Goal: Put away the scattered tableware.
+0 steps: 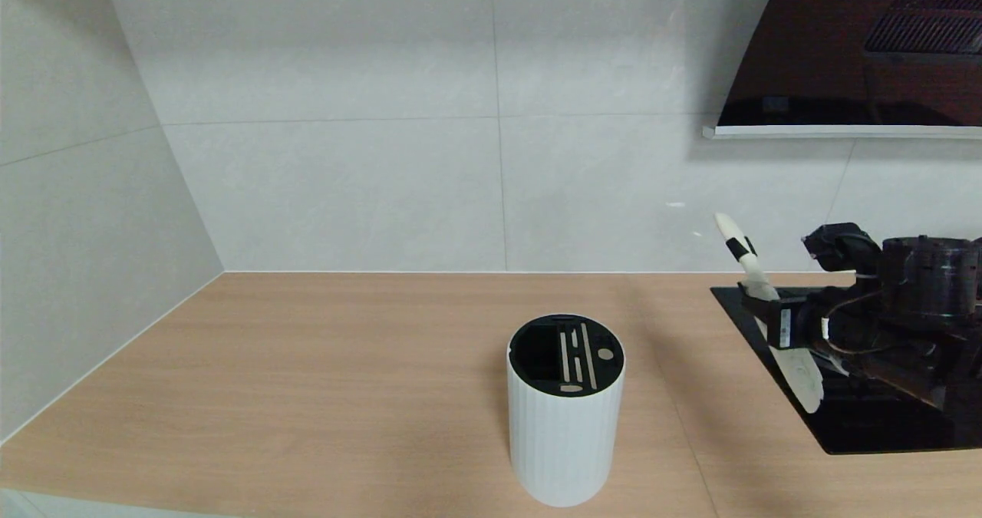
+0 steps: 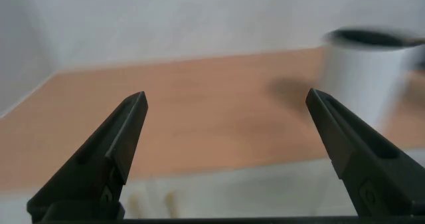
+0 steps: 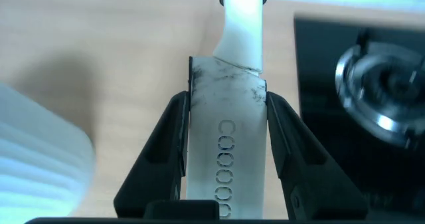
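- Head view: the right gripper [image 1: 779, 322] is hanging above the black cooktop [image 1: 844, 426]. Its jaws are pinching a white utensil [image 1: 798, 372] partway along, and the banded handle end is tilting up toward the wall. The white ribbed holder [image 1: 565, 426] is standing upright on the wooden surface [image 1: 345, 364], well apart from the utensil on the robot's left, with its slotted top facing up.
- Left wrist view: the left gripper [image 2: 226, 98] is sitting low by the surface's near edge. Its jaws are spread wide and carrying nothing. The holder [image 2: 362, 71] is standing farther off.
- Right wrist view: the jaws are pressing on both edges of the utensil's flat, smudged part, and the cooktop is lying underneath.
- Progress, as judged: the pick-up is looking complete. Carrying the utensil across and slotting it into the holder are remaining.
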You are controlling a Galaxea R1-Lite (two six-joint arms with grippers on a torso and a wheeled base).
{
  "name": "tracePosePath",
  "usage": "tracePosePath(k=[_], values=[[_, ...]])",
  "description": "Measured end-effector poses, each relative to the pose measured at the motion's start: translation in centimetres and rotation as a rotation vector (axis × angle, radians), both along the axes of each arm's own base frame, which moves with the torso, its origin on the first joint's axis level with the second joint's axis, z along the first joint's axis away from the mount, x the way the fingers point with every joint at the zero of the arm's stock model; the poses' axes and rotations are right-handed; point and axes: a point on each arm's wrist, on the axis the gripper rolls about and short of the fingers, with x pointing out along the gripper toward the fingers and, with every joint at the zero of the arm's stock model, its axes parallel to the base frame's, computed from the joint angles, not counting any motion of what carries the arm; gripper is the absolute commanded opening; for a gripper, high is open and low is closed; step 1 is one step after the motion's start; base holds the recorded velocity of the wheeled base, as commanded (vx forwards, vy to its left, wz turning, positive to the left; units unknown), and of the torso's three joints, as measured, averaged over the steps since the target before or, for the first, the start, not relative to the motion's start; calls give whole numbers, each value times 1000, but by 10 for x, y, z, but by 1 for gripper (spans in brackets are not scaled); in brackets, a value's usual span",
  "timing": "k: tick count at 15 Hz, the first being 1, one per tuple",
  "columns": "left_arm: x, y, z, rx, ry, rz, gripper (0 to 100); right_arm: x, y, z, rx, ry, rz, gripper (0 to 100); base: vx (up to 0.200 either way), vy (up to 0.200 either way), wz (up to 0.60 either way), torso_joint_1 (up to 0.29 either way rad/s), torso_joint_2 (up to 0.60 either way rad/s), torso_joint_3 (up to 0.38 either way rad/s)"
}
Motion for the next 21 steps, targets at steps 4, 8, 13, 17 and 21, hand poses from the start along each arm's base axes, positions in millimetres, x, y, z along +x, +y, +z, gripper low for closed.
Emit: tracePosePath(k=[4,8,13,17,21], values=[[17,-4,59,6,83,-167,100,7,33,46,36,-135,105,0,0,0,0,0,0,0],[94,-11,114,-39,245,-359,100,-4,64,63,61,-190,198,0,0,0,0,0,0,0],[200,-76,128,-211,307,-666,100,-38,104,71,102,-206,301,0,0,0,0,0,0,0],[248,-124,113,-394,303,-720,100,-59,126,70,126,-192,401,0,0,0,0,0,0,0],[265,-160,91,-487,325,-715,100,-74,142,68,162,-168,461,0,0,0,0,0,0,0]])
